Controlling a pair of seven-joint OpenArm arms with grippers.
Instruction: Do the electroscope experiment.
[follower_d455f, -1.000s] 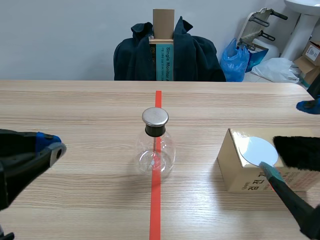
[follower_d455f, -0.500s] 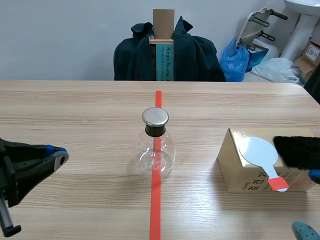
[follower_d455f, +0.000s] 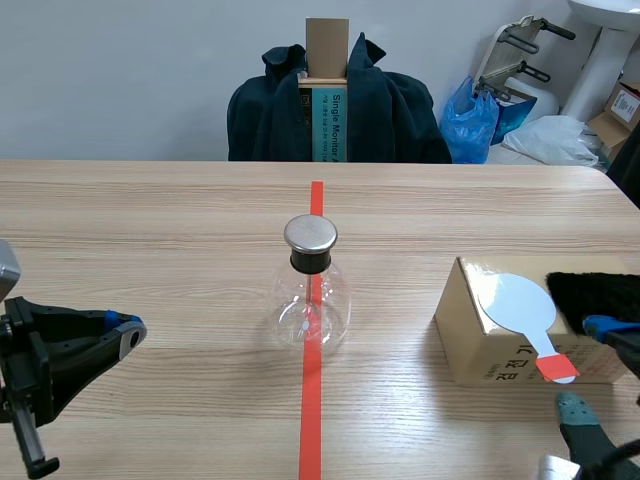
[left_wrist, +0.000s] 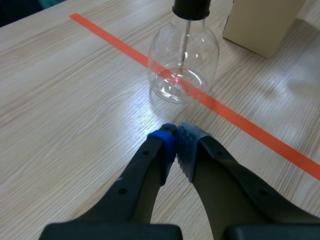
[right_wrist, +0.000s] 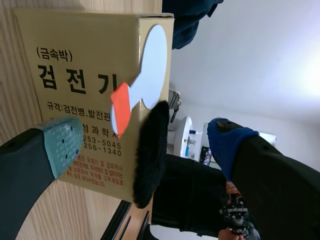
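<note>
Clear glass flask electroscope with a silver cap (follower_d455f: 311, 300) stands at frame centre on the wooden bench (follower_d455f: 150, 220). At right, a white round paddle with an orange-red handle tip (follower_d455f: 520, 305) lies on a tan cardboard box (follower_d455f: 485, 355) beside black fur (follower_d455f: 600, 295), its long axis slanting toward the lower right, handle end just before the spread right hand (follower_d455f: 592, 367). Lower left, the left hand (follower_d455f: 125, 330) is pressed together, empty, far from the paddle.

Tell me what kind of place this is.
Probably an office or lab workroom: a wooden table with a glass electroscope flask, a dark jacket draped behind it, and a blue plastic bag by the wall.
</note>
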